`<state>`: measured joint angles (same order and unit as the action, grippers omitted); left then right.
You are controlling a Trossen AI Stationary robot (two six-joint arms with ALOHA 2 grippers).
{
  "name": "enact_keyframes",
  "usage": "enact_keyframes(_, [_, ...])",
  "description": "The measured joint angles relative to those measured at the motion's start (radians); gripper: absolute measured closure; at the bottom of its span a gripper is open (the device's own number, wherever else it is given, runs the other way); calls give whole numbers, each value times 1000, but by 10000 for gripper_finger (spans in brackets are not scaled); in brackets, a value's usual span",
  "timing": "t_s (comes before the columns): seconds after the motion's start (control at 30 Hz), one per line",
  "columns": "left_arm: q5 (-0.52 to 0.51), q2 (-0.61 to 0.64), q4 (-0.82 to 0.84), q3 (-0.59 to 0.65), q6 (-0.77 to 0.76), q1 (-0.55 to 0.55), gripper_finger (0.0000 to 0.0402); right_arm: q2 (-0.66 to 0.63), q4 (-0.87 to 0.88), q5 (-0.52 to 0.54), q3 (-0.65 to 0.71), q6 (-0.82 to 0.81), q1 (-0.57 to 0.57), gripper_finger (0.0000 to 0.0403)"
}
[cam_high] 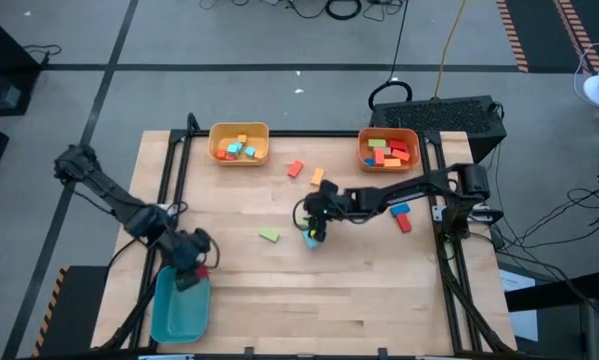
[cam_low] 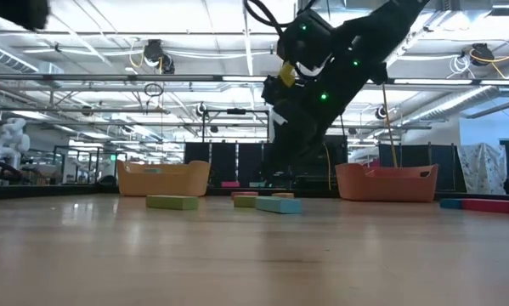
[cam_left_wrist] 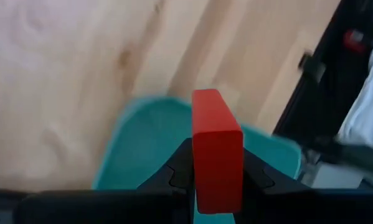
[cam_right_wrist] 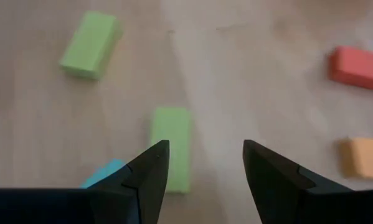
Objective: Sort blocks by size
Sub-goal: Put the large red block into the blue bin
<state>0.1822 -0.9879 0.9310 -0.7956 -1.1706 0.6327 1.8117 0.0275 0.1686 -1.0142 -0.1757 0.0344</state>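
My left gripper (cam_high: 192,268) hangs over the far end of the teal bin (cam_high: 179,308) at the table's near left, shut on a red block (cam_left_wrist: 217,149). My right gripper (cam_right_wrist: 205,158) stands open above the middle of the table, fingers slanting down, touching nothing. A green block (cam_right_wrist: 171,146) and a light blue block (cam_right_wrist: 102,174) lie flat on the wood just below and beside its fingertips. Another green block (cam_high: 269,235) lies flat to their left. A red block (cam_high: 295,168) and an orange block (cam_high: 317,177) lie farther back. My left gripper pinches the red block between its two fingers (cam_left_wrist: 174,171), one on each of the block's long sides (cam_left_wrist: 202,168). The block sticks out past the fingertips. It is lifted clear, above the teal bin (cam_left_wrist: 149,137).
A yellow bin (cam_high: 239,143) and an orange bin (cam_high: 389,150), both holding blocks, stand at the far edge. A blue block (cam_high: 399,211) and a red block (cam_high: 405,224) lie near the right rail. Bare wood spreads along the near middle.
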Motion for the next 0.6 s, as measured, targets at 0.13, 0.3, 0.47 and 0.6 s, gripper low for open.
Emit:
enact_keyframes(0.13, [0,-31,0,0,-29,107,341,25,-48,14,0,4,-33,211])
enact_keyframes(0.3, [-3,-106,-2,0,-29,206,341,25,-62,39,0,-5,-48,211])
enact_keyframes(0.47, [-4,-213,-9,0,-29,250,341,43,-71,67,0,8,-50,211])
enact_keyframes(0.6, [-7,-297,-23,0,-29,274,336,85,-77,67,1,22,-49,208])
